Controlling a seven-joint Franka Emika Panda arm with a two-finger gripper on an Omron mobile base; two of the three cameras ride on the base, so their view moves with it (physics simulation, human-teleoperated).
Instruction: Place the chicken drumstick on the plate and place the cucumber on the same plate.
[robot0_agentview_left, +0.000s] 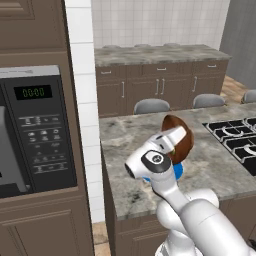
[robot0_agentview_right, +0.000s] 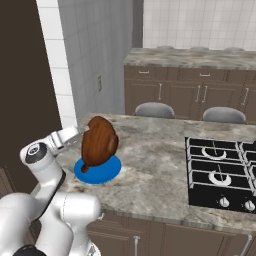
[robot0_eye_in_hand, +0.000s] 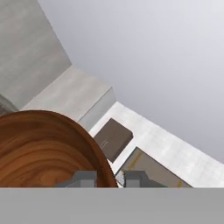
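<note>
Gripper (robot0_eye_in_hand: 107, 178) clenched on rim of round brown wooden bowl (robot0_agentview_right: 99, 140), tipped on edge directly above flat bright-blue plate (robot0_agentview_right: 98, 171). Tilt gradually, keep bowl mouth over plate centre. Drumstick, cucumber: can't tell where.

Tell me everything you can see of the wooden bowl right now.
The wooden bowl is round, brown, with a glossy grained wood look. It is off the counter, lifted and tipped steeply on edge above the blue plate. The gripper is shut on its rim, one finger on each side of the wall, as the hand view shows. What lies inside it cannot be seen.
</note>
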